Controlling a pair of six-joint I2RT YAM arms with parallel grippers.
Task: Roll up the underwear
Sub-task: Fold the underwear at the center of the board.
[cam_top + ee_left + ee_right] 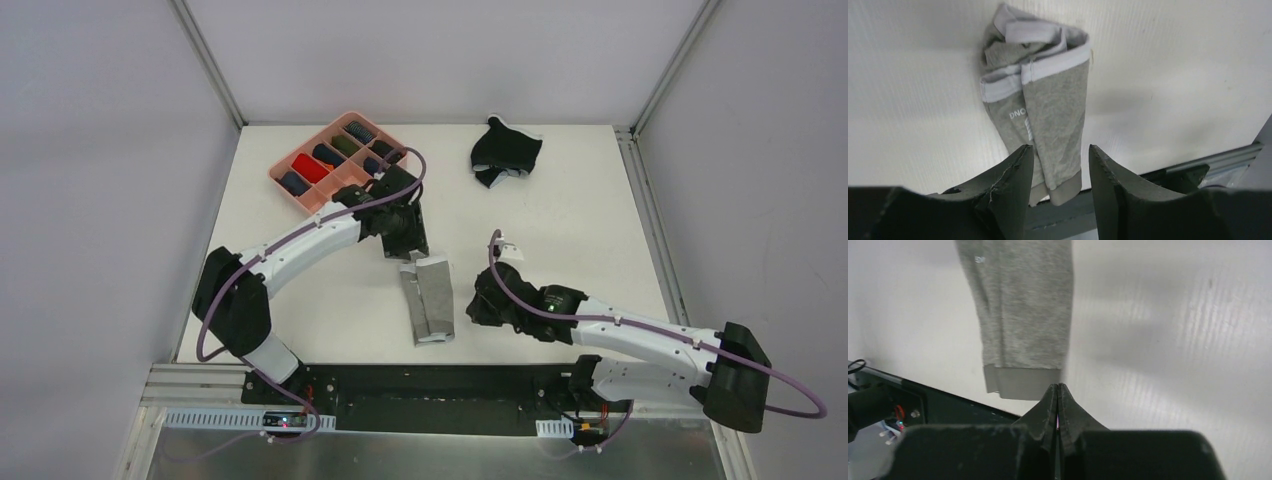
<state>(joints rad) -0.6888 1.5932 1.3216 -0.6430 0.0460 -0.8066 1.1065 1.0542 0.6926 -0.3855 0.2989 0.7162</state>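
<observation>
My left pincer (407,250) sits at the far end of the grey briefs (430,303), right pincer (474,306) just beside them, black briefs (507,152) well apart.

white table (600,240), grey briefs (430,300), black briefs (505,152), pink tray (283,183)

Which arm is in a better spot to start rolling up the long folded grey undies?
Probably the left. The left pincer is open, with the folded grey cloth briefs lined up between its fingers. The right pincer is shut, sitting by the hem's corner.
</observation>
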